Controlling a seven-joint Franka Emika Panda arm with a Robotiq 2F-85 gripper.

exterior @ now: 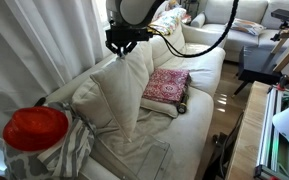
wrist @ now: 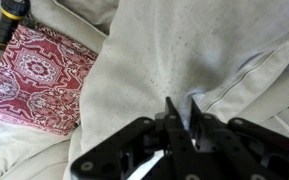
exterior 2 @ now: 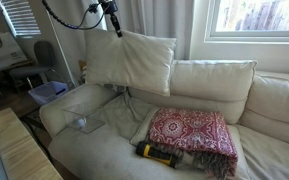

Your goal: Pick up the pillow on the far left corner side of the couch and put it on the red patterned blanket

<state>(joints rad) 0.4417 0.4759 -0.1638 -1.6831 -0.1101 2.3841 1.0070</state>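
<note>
Step in hand: carrying. The pillow (exterior 2: 132, 62) is already off the couch (exterior 2: 94, 140) and hangs in the air, so, as I judge it, the pick-up is done and the move to the blanket is under way.

Gripper: the gripper (wrist: 181, 112) is pinched narrow on a fold of the pillow's cloth near a seam; the wrist view shows fabric bunched between its fingers. In an exterior view it holds the pillow by its top edge, at about 11 o'clock on the pillow (exterior: 119, 85).

Pillow: it dangles below the gripper (exterior 2: 115, 27), near the couch's armrest end, its lower edge close to or brushing the seat and back cushions; I cannot tell which.

Blanket: the red patterned blanket (exterior 2: 189, 135) lies folded on the seat, from the pillow toward 4 o'clock in that exterior view and toward 9 o'clock in the wrist view (wrist: 34, 80). A small dark-and-yellow object (exterior 2: 156, 152) lies at its front edge.

Next move: likely a sideways carry along the couch until the pillow hangs over the blanket, then a descent and release. The limp pillow may swing and land off centre, so it probably needs lowering until it rests before the fingers part.

Other things: a striped throw (exterior: 69, 150) and a shiny red round object (exterior: 36, 128) sit near the armrest.
</note>
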